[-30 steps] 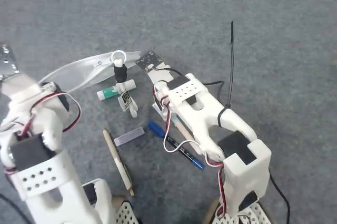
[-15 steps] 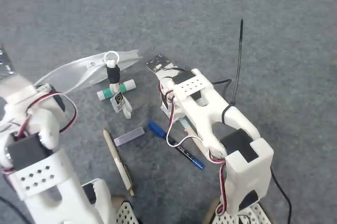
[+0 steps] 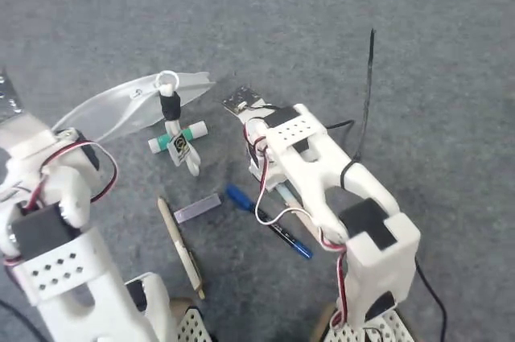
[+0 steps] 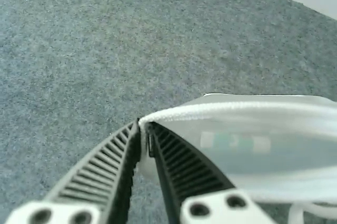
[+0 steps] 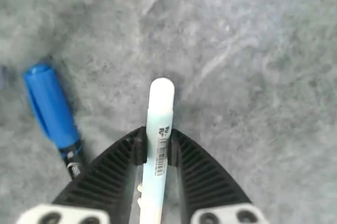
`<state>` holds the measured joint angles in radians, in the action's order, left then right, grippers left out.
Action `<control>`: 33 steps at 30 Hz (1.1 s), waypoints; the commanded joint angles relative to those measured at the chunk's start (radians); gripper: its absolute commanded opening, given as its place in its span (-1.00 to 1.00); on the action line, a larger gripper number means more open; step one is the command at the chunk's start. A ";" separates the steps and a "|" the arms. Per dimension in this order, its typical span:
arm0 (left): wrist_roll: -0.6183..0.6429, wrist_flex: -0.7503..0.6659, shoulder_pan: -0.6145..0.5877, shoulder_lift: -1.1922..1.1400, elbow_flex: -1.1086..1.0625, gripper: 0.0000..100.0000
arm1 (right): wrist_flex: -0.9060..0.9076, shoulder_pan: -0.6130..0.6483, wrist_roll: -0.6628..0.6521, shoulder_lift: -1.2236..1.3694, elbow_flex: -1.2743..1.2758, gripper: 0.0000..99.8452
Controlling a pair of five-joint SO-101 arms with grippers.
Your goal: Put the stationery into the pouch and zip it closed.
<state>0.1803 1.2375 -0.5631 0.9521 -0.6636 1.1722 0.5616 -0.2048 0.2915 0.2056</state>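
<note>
Pouch [image 3: 133,107] pinched at one corner of its zip edge by left hand [image 4: 145,129], clenched tight on the fabric. Holds it seemingly lifted off the bench [image 3: 418,76], probably to keep the mouth taut and presented for loading. Near the pouch's free end, grips a pale pen [image 5: 158,118] in right hand [image 5: 157,142], closed round the barrel with the tip poking out ahead, apparently ready to be carried to the opening. Leaves a green-banded glue stick [image 3: 179,138] on the bench just beside the pouch. Farther from the pouch, leaves a blue pen [image 3: 265,220], a small grey stick [image 3: 197,208] and a wooden pencil [image 3: 181,249], all yet to go in. Against a second ago, shows the pouch drawn slightly away from the right arm, its ringed strap [image 3: 167,92] shifted along with it. Shows the right arm swung a little away from the pouch too, so the gap between them is wider.
</note>
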 commanded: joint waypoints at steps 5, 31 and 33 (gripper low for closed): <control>0.014 -0.002 -0.005 -0.006 0.022 -0.98 | 0.018 -0.008 0.114 -0.257 0.057 -0.99; 0.015 -0.003 -0.005 -0.006 0.024 -0.98 | -0.074 0.104 0.293 -0.780 0.304 -0.99; 0.015 -0.003 -0.005 -0.006 0.024 -0.98 | -0.094 0.104 0.293 -0.814 0.334 -0.99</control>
<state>0.1818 1.2375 -0.5631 0.9521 -0.6636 1.1170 0.6598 0.0790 -0.4296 0.5278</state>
